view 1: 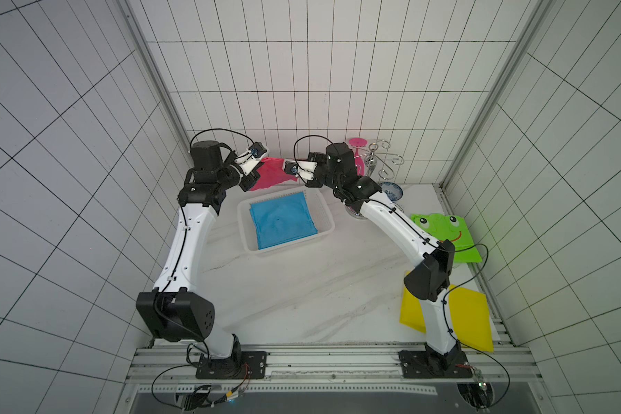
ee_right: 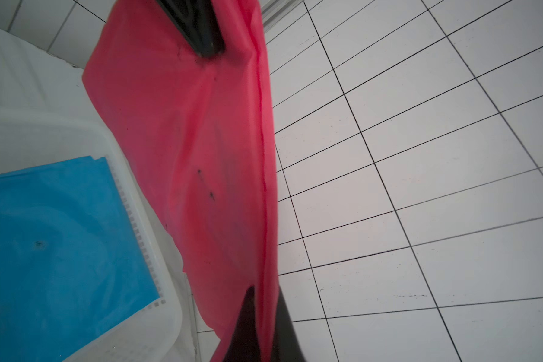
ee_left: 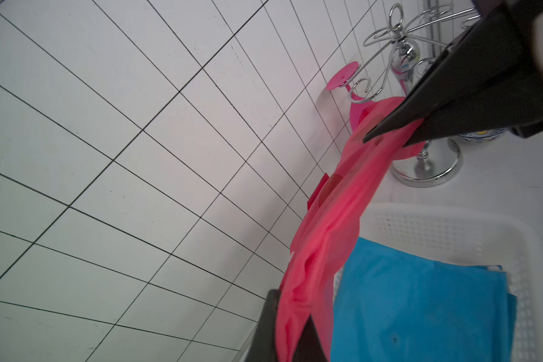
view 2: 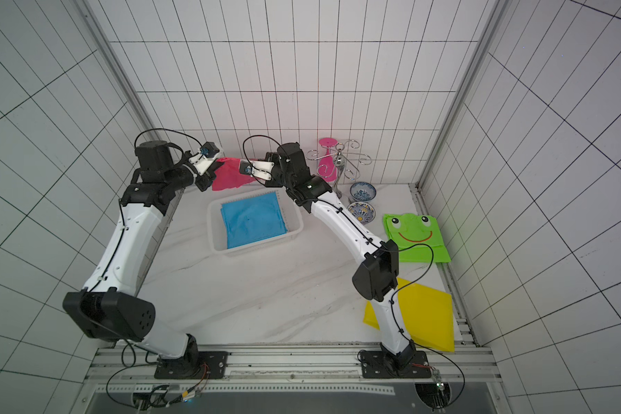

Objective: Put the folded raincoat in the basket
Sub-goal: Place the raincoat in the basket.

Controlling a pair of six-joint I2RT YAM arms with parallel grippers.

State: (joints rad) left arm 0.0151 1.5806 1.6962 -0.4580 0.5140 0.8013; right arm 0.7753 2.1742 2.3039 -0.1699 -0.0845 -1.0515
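Note:
A pink folded raincoat (view 1: 271,174) (view 2: 230,175) hangs stretched between my two grippers, above the far rim of the white mesh basket (view 1: 287,246) (view 2: 259,248) and close to the back wall. My left gripper (view 1: 257,172) (ee_left: 290,332) is shut on one end of the raincoat (ee_left: 336,213). My right gripper (view 1: 290,172) (ee_right: 265,322) is shut on the other end of the raincoat (ee_right: 201,141). Its lower edge droops toward the basket's far side. A blue folded raincoat (view 1: 284,224) (ee_right: 60,244) lies flat inside the basket.
A chrome hook stand (view 1: 377,161) with a pink stemmed piece (view 1: 358,143) stands at the back right, and two patterned bowls (view 2: 363,190) sit beside it. A green frog-face raincoat (view 1: 445,233) and a yellow folded one (view 1: 463,315) lie along the right side.

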